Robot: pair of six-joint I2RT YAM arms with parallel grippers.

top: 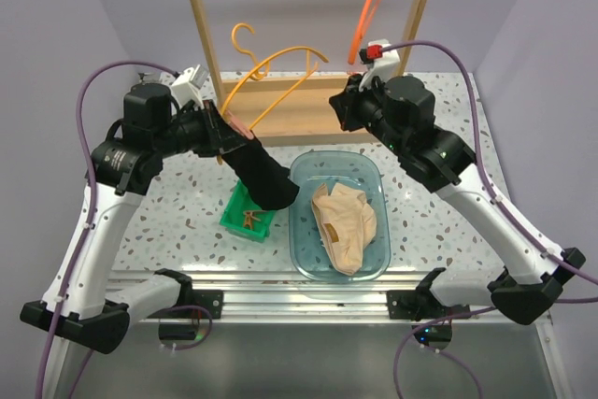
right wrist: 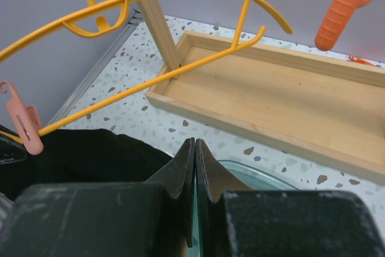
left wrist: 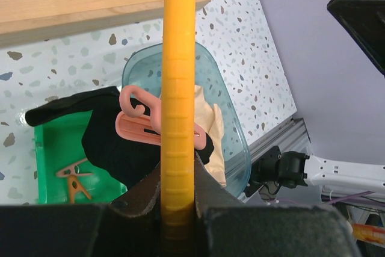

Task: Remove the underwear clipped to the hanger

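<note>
Left wrist: left pincer point(left wrist: 178, 212) clamps yellow hanger point(left wrist: 178, 88), black underwear point(left wrist: 111, 148) below.

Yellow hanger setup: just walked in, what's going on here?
The left tool is clamped on the yellow plastic hanger, holding it above the table. The limp black cloth underwear hangs from it by a pink plastic clip, its lower end hanging free above the small green bin, which holds loose brown clips. The pale beige cloth underwear already lies in the clear bluish tub. The right tool is shut and empty, near the hanger.
</note>
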